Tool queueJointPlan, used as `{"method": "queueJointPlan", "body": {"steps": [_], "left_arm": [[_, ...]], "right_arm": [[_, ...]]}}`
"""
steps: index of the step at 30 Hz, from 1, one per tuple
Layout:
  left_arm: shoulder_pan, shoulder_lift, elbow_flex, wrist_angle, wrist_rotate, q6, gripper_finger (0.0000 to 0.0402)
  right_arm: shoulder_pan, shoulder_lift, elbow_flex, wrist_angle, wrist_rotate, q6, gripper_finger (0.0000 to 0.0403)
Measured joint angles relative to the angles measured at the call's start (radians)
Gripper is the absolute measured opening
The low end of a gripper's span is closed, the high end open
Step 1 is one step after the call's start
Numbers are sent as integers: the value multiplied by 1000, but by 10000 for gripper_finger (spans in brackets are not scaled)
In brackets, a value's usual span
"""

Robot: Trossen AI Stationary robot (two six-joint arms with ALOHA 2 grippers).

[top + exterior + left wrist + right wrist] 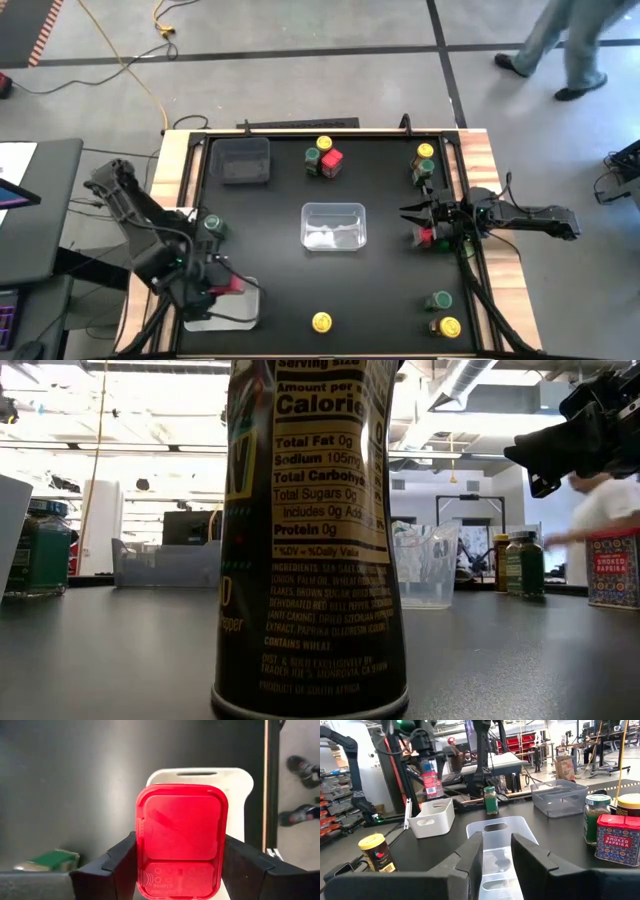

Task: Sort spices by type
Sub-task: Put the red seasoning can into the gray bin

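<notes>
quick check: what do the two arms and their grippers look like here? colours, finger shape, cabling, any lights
Both arms are dark, near black, built from chunky jointed links. The left gripper has two broad, matte black fingers with angular, faceted edges; the right gripper has the same wedge-shaped pair. A black cable loops along the right arm near the wrist. Small green lights glow on both wrists in the high view. No readable markings.

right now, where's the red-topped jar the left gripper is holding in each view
High view: lower left, the red-topped jar sits in the left gripper, over the white bin.
Low view: not in it.
Left wrist view: centre, between the fingers, white bin behind.
Right wrist view: upper left, held above the white bin.
Shared landmark: the white bin, except in the low view.
</notes>
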Motion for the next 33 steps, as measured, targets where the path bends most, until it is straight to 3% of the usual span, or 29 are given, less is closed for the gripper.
{"method": "queueJointPlan", "body": {"steps": [6, 13, 27, 33], "left_arm": [[-71, -119, -205, 142, 12, -91, 222], [-137, -177, -371, 206, 38, -187, 222], [-165, -162, -445, 280, 65, -184, 222], [-165, -83, -445, 302, 101, -174, 222]], "right_arm": [[0, 0, 0, 0, 0, 0, 132], [0, 0, 0, 0, 0, 0, 132], [0, 0, 0, 0, 0, 0, 132], [0, 0, 0, 0, 0, 0, 132]]}}
